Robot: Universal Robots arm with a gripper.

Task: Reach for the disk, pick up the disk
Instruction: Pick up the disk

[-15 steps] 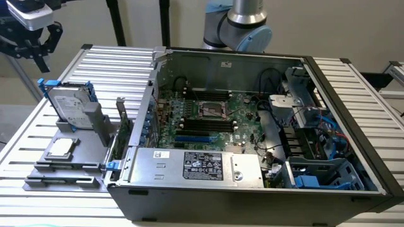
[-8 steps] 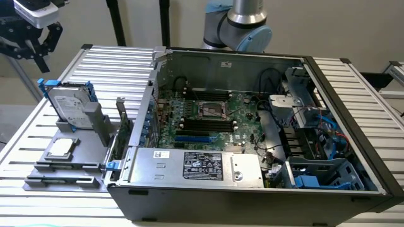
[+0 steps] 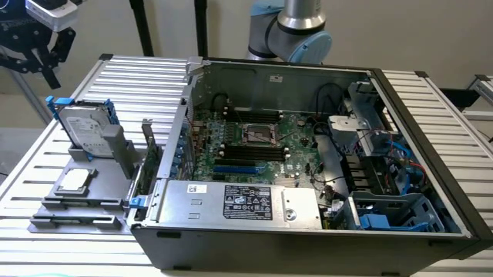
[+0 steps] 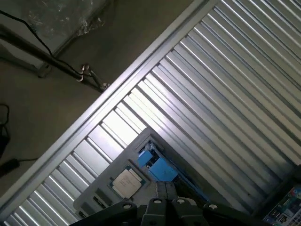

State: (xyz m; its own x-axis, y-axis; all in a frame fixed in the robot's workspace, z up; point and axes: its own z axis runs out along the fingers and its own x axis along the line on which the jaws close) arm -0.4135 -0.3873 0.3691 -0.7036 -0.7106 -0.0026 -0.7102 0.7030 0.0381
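The disk (image 3: pixel 83 129) stands on edge in a grey holder (image 3: pixel 115 151) on the slatted table, at the exterior view's left. It is a silver drive with a white label and a bright blue frame. My gripper (image 3: pixel 40 68) hangs high above and slightly behind it, well apart from it. In the wrist view the disk (image 4: pixel 157 167) shows edge-on from above, just beyond the gripper (image 4: pixel 165 192).
A small square silver chip (image 3: pixel 75 180) lies on a grey fixture (image 3: pixel 58 202) in front of the disk, and also appears as the chip (image 4: pixel 126 182). An open computer case (image 3: pixel 308 156) stands beside the holder. The table edge (image 4: pixel 113 101) runs near the floor and a stand leg (image 4: pixel 66 68).
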